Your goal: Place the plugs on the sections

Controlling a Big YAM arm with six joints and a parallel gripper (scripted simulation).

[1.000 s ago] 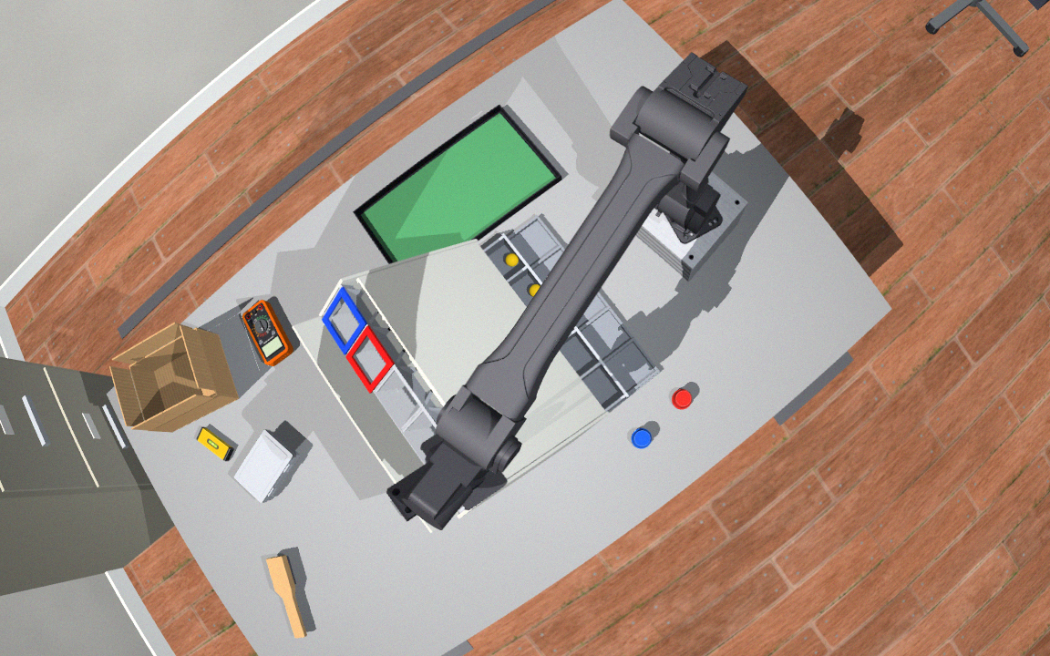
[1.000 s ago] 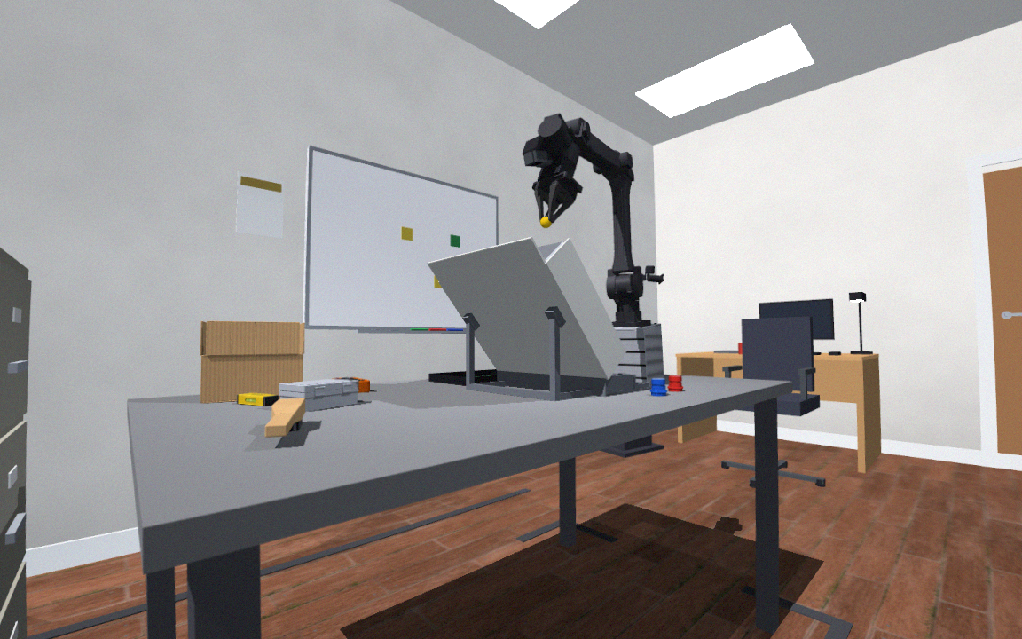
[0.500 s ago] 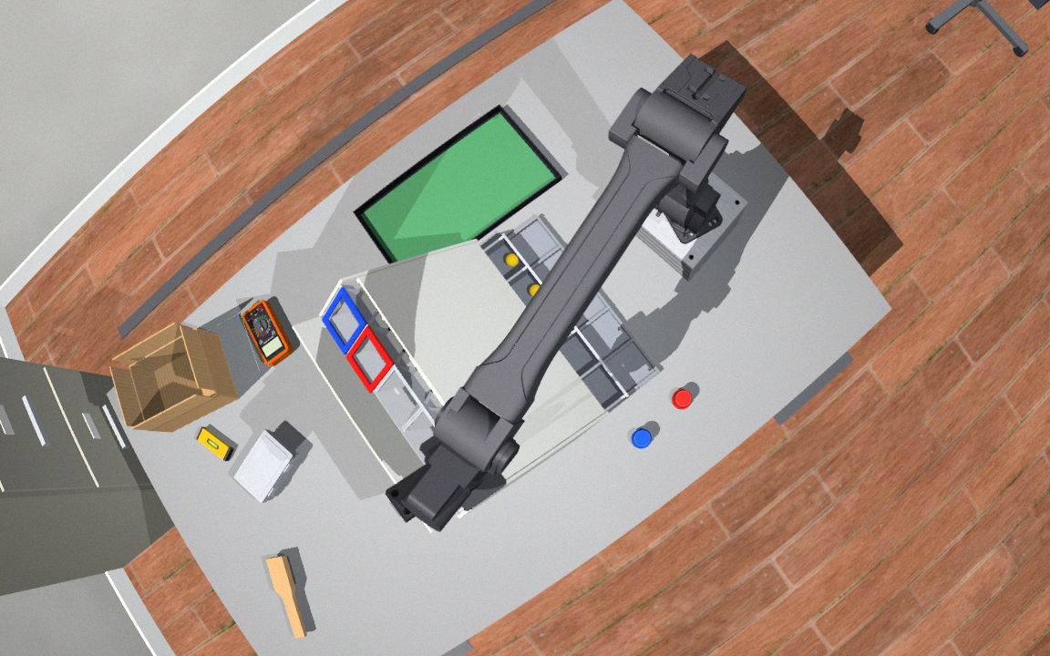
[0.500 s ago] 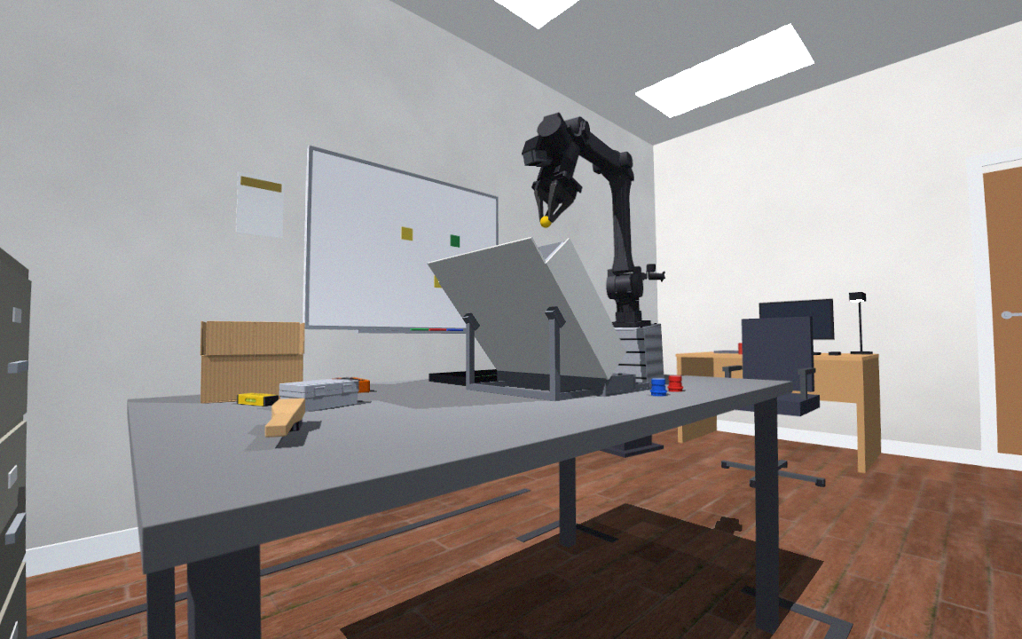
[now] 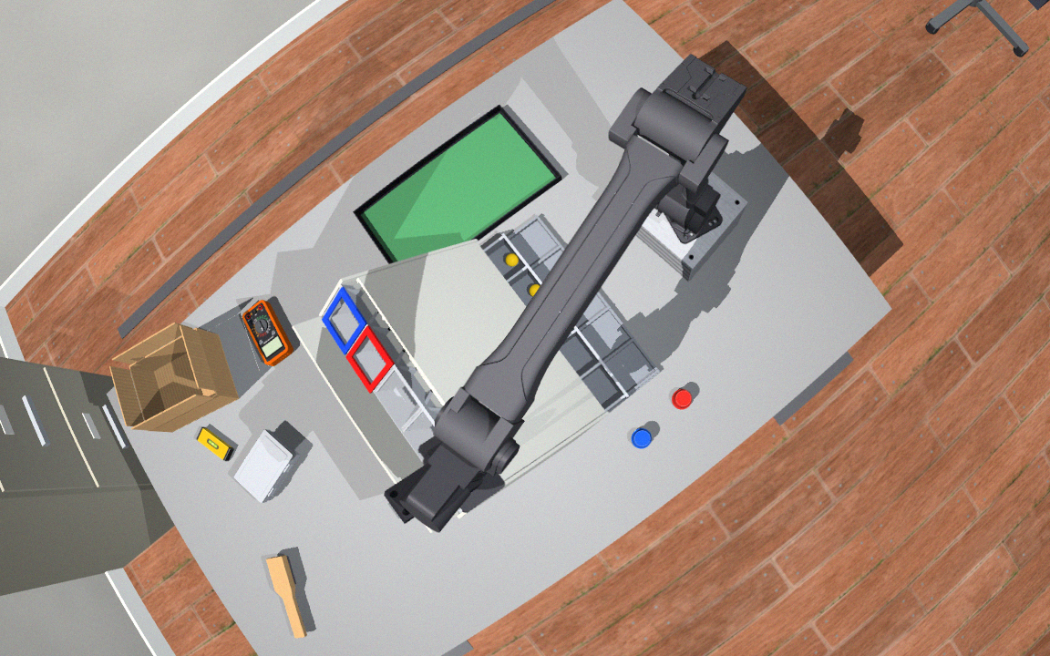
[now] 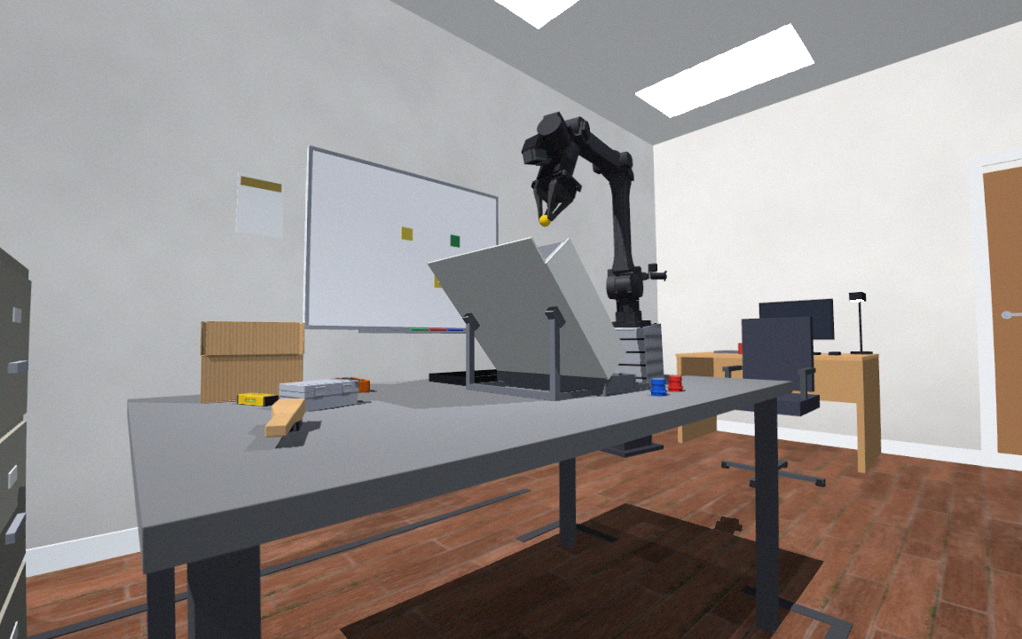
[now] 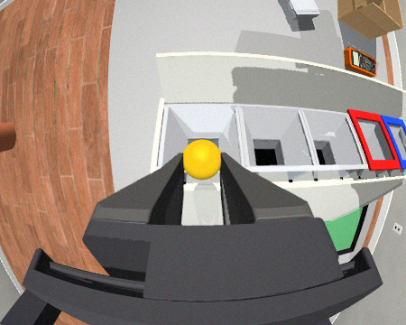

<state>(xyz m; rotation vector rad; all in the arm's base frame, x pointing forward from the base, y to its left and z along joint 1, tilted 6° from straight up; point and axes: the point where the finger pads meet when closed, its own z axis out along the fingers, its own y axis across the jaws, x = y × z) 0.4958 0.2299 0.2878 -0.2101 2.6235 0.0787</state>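
Observation:
My gripper (image 7: 202, 161) is shut on a yellow marble (image 7: 202, 159) and holds it above the leftmost plain funnel (image 7: 198, 131) in the wrist view. It also shows high over the tilted cover in the side view (image 6: 545, 220). The row of funnels runs right to the red-banded funnel (image 7: 369, 140) and the blue-banded funnel (image 7: 401, 141). From above they are the red-banded funnel (image 5: 369, 357) and the blue-banded funnel (image 5: 344, 320). The red plug (image 5: 681, 398) and the blue plug (image 5: 642, 437) stand on the table beside the sections (image 5: 602, 351). Two yellow marbles (image 5: 511, 259) lie in the tray, partly under the arm.
A green mat (image 5: 459, 186) lies behind the rig. A multimeter (image 5: 268, 330), a cardboard box (image 5: 171, 376), a small yellow level (image 5: 213, 441), a white box (image 5: 263, 466) and a wooden block (image 5: 288, 593) lie on the table's left side. A filing cabinet (image 5: 15, 456) stands off the table.

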